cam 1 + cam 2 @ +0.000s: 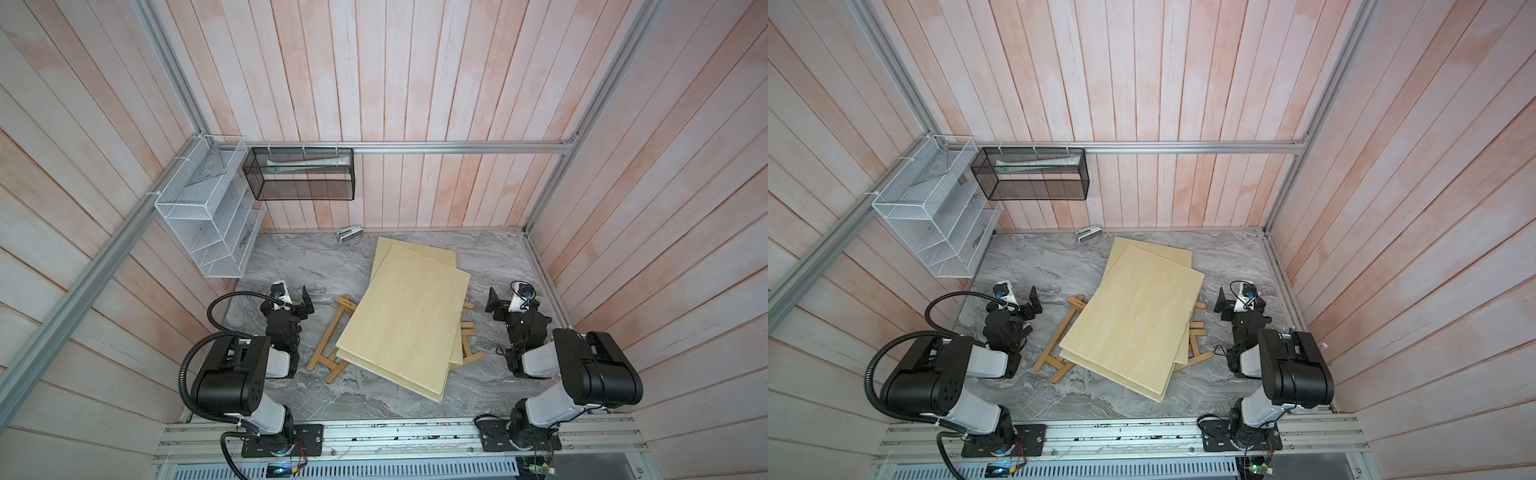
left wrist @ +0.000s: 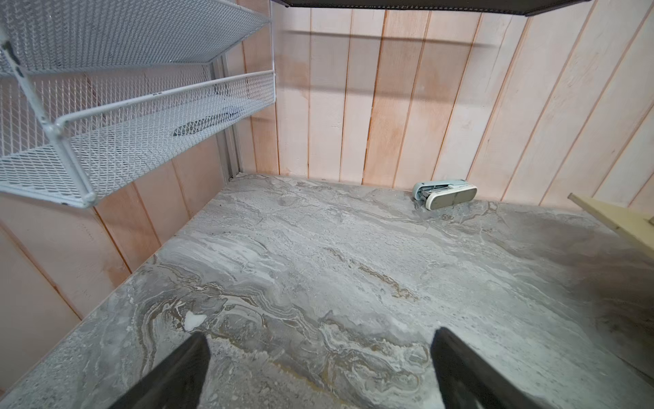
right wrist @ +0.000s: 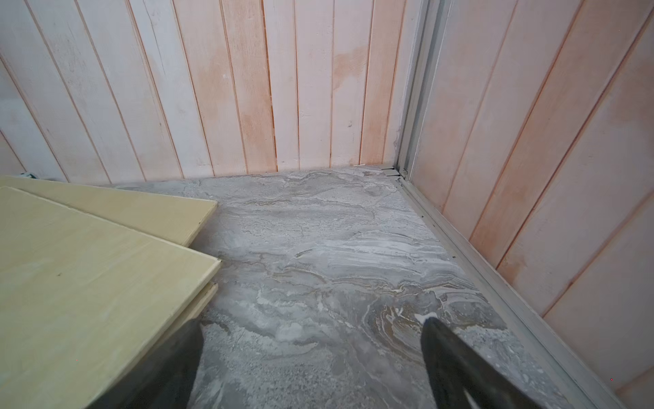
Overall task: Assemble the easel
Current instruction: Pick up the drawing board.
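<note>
- With the table (image 1: 291, 266) read as a clock face, six being nearest the arm bases, the left claw (image 1: 308, 302) is seen at nine and the right claw (image 1: 492, 301) at three. Both are spread wide, with nothing between the fingers.
- The easel (image 1: 331, 334) is found lying flat near the centre, pinned beneath three stacked boards (image 1: 403, 316). Only its ends show, at eight and at four.
- No part of the assembly is judged to be begun, and the boards would probably have to be cleared first.
- If the easel were pulled by an exposed end, the boards could be dragged along, and the upper ones could slide off the lowest.
- Since the boards lie flat, an edge pinch could slip.
- A stapler (image 1: 349, 232) lies at eleven against the wall and could be struck by a board pushed that way.
- A white mesh shelf (image 1: 199, 208) at ten and a black basket (image 1: 299, 174) at eleven hang above, where a raised board could catch.
</note>
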Available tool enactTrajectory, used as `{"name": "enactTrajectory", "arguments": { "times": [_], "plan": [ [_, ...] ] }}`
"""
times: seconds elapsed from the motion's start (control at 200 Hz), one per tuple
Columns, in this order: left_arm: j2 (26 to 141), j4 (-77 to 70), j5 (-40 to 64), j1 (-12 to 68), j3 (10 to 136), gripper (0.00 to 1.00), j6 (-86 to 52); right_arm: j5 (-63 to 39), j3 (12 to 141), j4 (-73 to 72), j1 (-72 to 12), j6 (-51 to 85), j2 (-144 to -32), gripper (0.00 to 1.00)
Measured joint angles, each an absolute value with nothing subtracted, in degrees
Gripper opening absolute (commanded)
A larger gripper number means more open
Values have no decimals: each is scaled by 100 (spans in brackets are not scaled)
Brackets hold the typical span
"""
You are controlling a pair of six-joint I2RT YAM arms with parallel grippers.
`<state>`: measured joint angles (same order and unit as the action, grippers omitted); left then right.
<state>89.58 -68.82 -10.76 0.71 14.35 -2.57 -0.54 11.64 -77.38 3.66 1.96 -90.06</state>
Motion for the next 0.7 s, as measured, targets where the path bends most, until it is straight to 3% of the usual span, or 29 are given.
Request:
{"name": "enactTrajectory", "arguments": {
  "times": [0.41, 0.7],
  "plan": [
    [8958, -6882, -1076, 71, 1435, 100, -257, -1756, 915, -8381, 1033, 451, -9070, 98],
    [8958, -6882, -1076, 71, 1435, 100, -257, -2040, 915, -8517, 1033, 454, -9070, 98]
  ]
}}
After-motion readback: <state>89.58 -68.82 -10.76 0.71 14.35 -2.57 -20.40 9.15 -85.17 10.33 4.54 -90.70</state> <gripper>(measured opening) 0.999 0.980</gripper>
